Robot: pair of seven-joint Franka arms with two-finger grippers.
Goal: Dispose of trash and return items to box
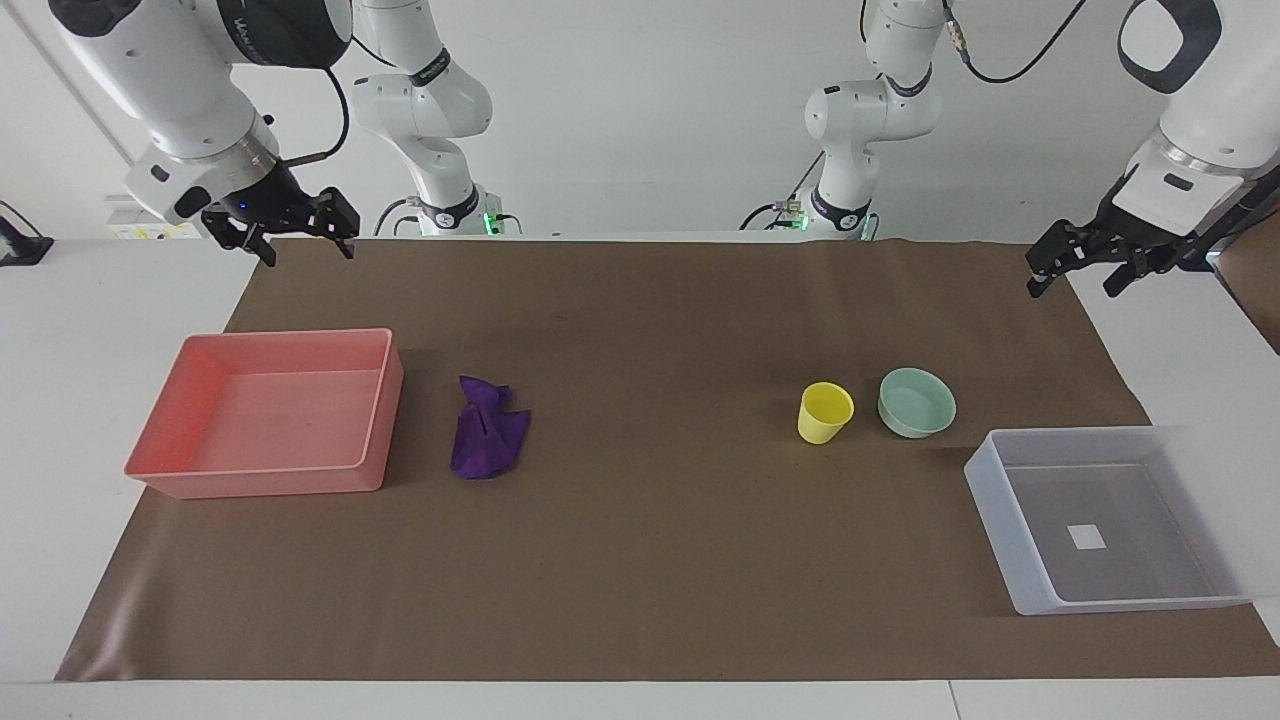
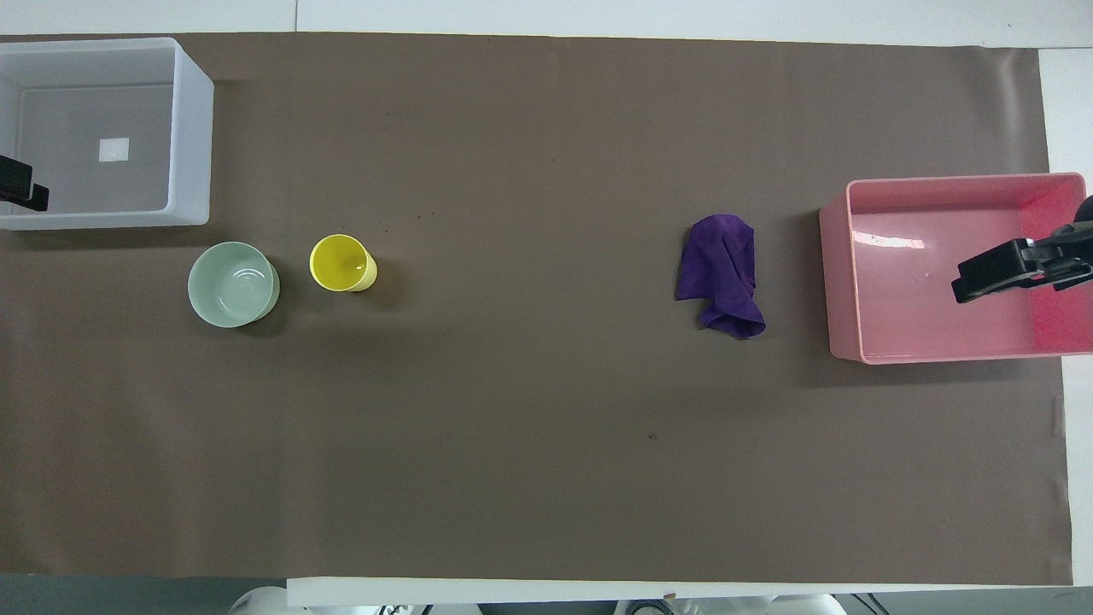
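The purple cloth wad (image 1: 488, 430) lies on the brown mat beside the pink tray (image 1: 160, 455), toward the right arm's end; it also shows in the overhead view (image 2: 721, 273). The yellow cup (image 1: 824, 412) stands upright beside the mint-green bowl (image 1: 916, 402), both a little nearer to the robots than the translucent box (image 1: 990, 510), which holds only its white square. My right gripper (image 1: 300, 240) hangs open and empty, high over the right arm's end of the table. My left gripper (image 1: 1078, 275) hangs open and empty, high over the left arm's end.
The pink tray (image 2: 841, 282) has nothing in it. In the overhead view the right gripper (image 2: 995, 278) shows over the pink tray and the left gripper's tip (image 2: 21, 186) over the box (image 2: 192, 145). The brown mat (image 1: 650, 560) covers most of the table.
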